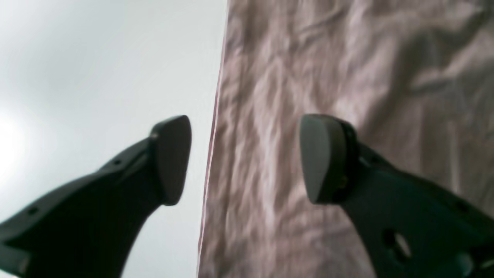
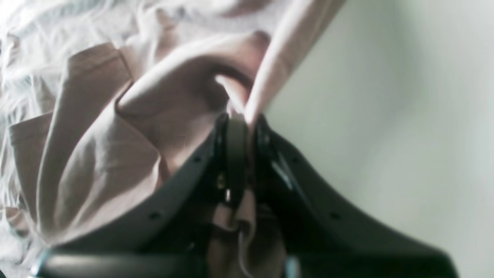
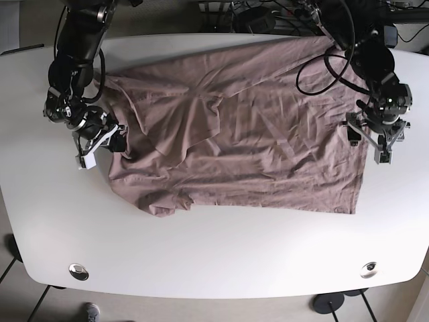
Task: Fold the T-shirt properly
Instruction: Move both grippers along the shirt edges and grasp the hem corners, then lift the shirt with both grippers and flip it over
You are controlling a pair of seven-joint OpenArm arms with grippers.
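Soft, limp T-shirt (image 3: 255, 134) likely drags; right claw (image 2: 241, 119) pinches its 9 o'clock edge, left claw (image 1: 245, 158) gapes at 3 o'clock hem.

a white table (image 3: 214, 255) with rounded corners fills most of the base view, its top glossy and catching soft light. two round metal fittings (image 3: 78, 271) sit near its front corners. beyond the far edge lie tangled dark cables (image 3: 268, 13). grey tiled floor (image 3: 13, 282) shows at the near left, a black round foot (image 3: 328, 303) at the near right.
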